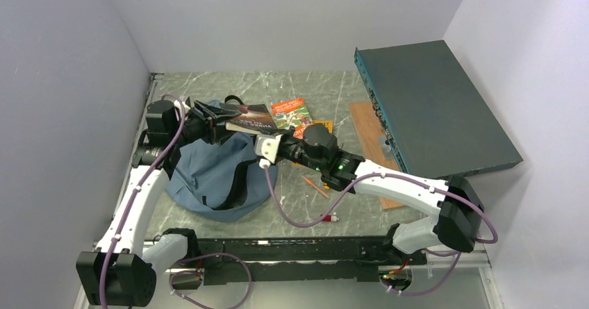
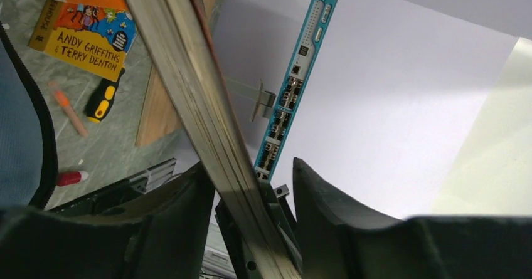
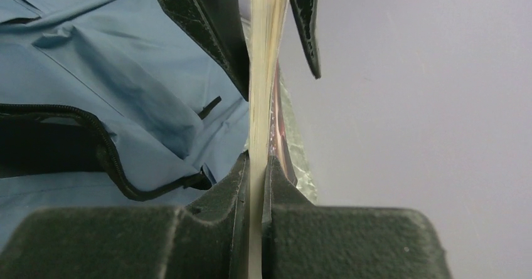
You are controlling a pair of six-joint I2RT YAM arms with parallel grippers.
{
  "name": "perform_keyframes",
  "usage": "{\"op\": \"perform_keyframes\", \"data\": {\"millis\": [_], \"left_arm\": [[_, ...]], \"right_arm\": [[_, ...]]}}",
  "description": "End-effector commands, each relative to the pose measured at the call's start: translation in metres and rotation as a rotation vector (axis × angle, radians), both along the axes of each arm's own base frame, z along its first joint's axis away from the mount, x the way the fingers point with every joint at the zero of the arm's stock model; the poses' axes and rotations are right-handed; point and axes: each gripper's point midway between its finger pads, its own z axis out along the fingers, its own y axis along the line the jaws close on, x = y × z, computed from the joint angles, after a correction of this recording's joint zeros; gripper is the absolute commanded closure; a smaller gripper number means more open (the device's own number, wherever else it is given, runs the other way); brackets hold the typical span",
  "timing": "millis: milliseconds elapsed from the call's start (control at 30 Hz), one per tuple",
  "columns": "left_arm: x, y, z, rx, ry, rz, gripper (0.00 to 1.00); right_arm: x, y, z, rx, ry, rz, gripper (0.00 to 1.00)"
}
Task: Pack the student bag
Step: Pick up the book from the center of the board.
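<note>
The student bag (image 1: 215,173), dusty-blue with a black zipper, lies open on the table between the arms; it also fills the left of the right wrist view (image 3: 125,72). A dark-covered book (image 1: 251,118) hangs just above its far edge. My right gripper (image 1: 267,146) is shut on the book's near end, the pages (image 3: 263,72) pinched between both pads. My left gripper (image 1: 212,118) straddles the book's other end (image 2: 188,84). Its left finger (image 2: 182,210) touches the cover, and its right finger (image 2: 326,204) stands off with a gap.
A colourful children's book (image 1: 292,111) lies behind the held one. An orange pen (image 1: 316,186), a red-capped marker (image 1: 333,218) and a yellow-black screwdriver (image 2: 103,100) lie on the table. A dark teal flat box (image 1: 434,107) leans at right over a wooden board (image 1: 368,125).
</note>
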Motion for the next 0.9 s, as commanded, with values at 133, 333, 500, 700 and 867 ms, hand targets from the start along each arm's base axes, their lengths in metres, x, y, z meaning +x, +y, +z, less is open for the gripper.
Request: {"op": "perform_keyframes", "data": {"millis": [133,333,500,700,867], "left_arm": [[0.016,0.004,0.020,0.157,-0.312,-0.018,0.91],[0.021,0.023,0.035,0.386,-0.577,0.050,1.00],[0.012,0.034,0.081,0.567,-0.852,0.095,1.00],[-0.023,0.010,0.164,0.362,-1.232,0.044,1.00],[-0.055,0.009,0.206,0.164,-1.369,0.064,1.00]], "right_arm": [[0.002,-0.004,0.046,0.129,-0.127,-0.104,0.75],[0.008,-0.011,0.017,0.228,0.095,-0.192,0.33],[-0.002,-0.015,0.003,0.378,0.435,-0.234,0.16],[-0.044,0.020,0.076,0.644,0.880,0.008,0.00],[-0.040,0.001,0.124,0.975,1.052,0.070,0.00]]}}
